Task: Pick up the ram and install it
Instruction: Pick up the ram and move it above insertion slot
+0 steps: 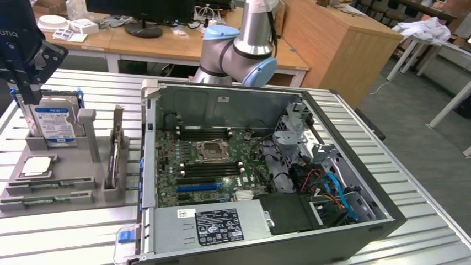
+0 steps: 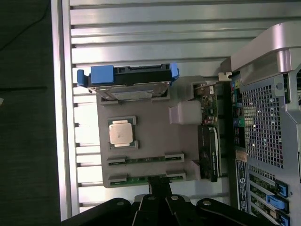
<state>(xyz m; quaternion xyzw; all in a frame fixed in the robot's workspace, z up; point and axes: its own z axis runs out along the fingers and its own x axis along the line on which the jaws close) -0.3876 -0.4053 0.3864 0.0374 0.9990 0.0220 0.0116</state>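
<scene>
On the exterior view's left, the jaws hang closed and empty, well above the grey holder (image 2: pixel 155 136). Two ram sticks (image 2: pixel 146 159) stand on edge in its near slots, with a processor chip (image 2: pixel 122 132) and an upright hard drive (image 2: pixel 131 87) farther back. A clean pick likely needs open jaws squared across one stick's flat faces.

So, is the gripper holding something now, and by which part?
Nothing: the gripper is shut and empty, over the grey tray where the ram lies.
</scene>
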